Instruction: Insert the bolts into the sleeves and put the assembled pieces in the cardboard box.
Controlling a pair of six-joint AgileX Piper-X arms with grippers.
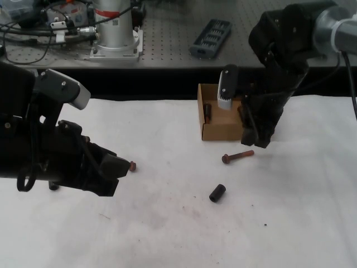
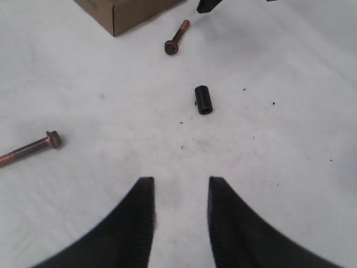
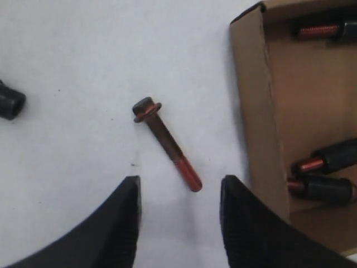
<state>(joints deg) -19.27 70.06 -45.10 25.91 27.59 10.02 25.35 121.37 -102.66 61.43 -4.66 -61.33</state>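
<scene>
Rust-red bolt (image 3: 166, 142), shank angled toward the box (image 3: 254, 111), lies just ahead of your right pincer (image 3: 179, 192), which is wide open and empty.

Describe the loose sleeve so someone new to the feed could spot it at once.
Start at the cardboard box at the back of the white cloth. Nearer the camera lies a reddish bolt, and nearer again the sleeve. It is the only short black tube in full view on the cloth; the bolts are long and reddish.
</scene>
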